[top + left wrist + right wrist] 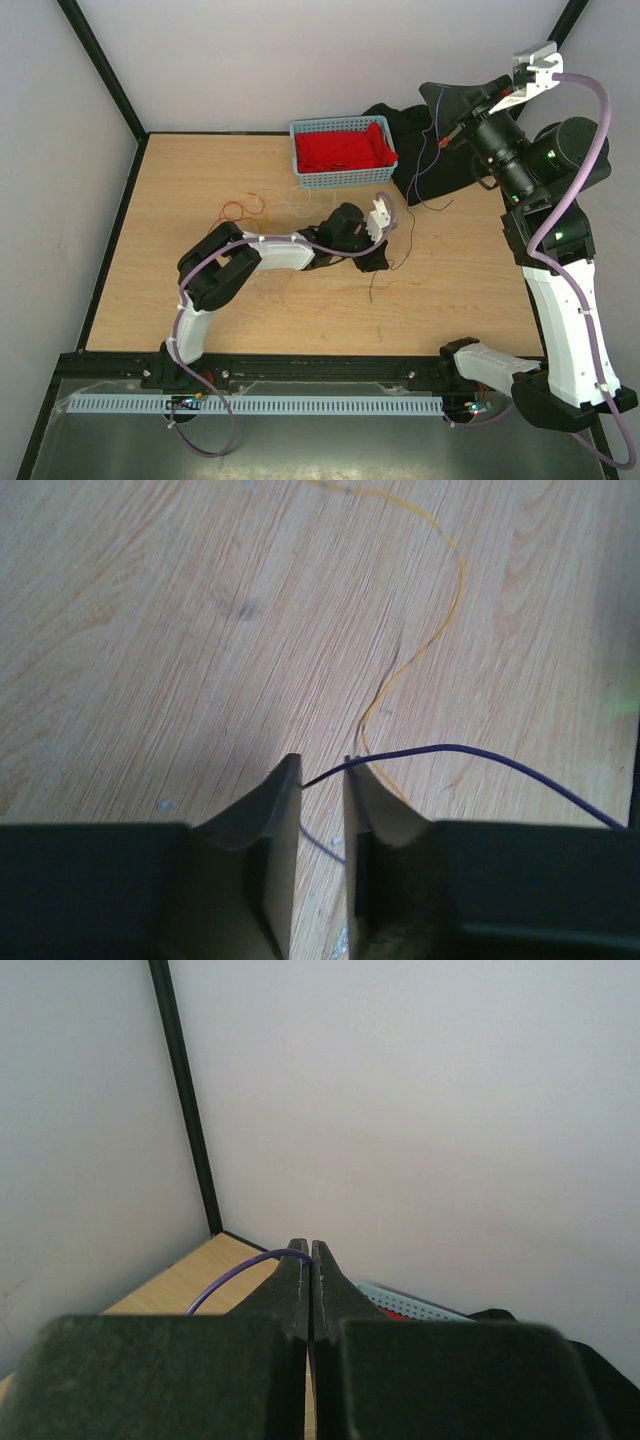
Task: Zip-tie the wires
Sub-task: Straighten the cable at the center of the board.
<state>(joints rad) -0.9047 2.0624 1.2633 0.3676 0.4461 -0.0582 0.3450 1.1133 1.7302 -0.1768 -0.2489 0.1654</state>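
Several thin curly wires [245, 208] lie spread on the wooden table, red-orange and dark. My left gripper [376, 260] is low over the table's middle. In the left wrist view its jaws [322, 765] stand a narrow gap apart, and the end of a purple wire [480, 752] crosses that gap at the tips. A yellow-orange wire [440, 630] curls on the wood beyond. My right gripper [445, 128] is raised at the back right, shut [311, 1248] on the purple wire [235, 1272], which hangs down from it [420, 180]. I cannot make out the zip tie.
A blue basket [340, 124] holding red cloth stands at the back centre. Black cloth [445, 175] lies to its right under the raised right arm. A black frame post [185, 1100] and white walls close the back. A loose dark wire [375, 285] trails toward the front.
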